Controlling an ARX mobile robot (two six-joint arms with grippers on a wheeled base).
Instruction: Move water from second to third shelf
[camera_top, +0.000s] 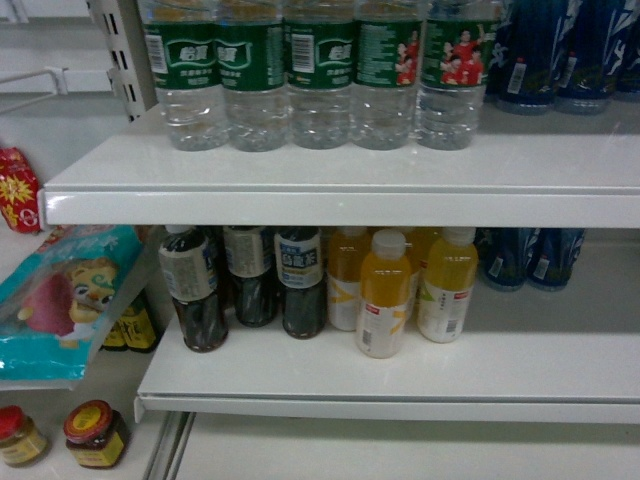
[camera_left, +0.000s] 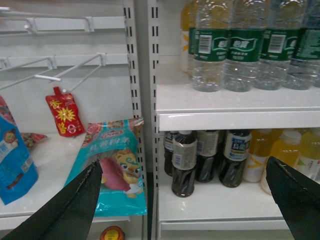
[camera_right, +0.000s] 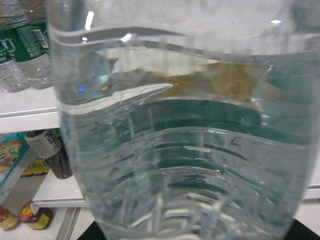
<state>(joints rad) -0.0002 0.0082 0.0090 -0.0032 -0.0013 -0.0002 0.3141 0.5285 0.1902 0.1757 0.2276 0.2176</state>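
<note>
A clear ribbed water bottle (camera_right: 185, 150) fills my right wrist view, pressed so close to the lens that its ridges and waterline crowd out nearly everything behind it. My right jaws themselves are hidden by it, so I cannot tell how far apart they stand or whether they grip it. On the upper white shelf (camera_top: 330, 185), a row of green-labelled water bottles (camera_top: 320, 75) stands side by side, the rightmost label showing red-shirted players. My left gripper (camera_left: 190, 200) hangs wide open and holds nothing, its dark fingers (camera_left: 70, 205) framing the lower shelf. There, dark tea bottles (camera_top: 240, 280) stand just beside yellow juice bottles (camera_top: 400, 285), with dark blue bottles (camera_top: 530, 255) farther right. To the left, a teal snack bag (camera_top: 65, 300) leans over two small jars (camera_top: 60, 435), and a red pouch (camera_left: 65, 112) hangs from a wire hook.
</note>
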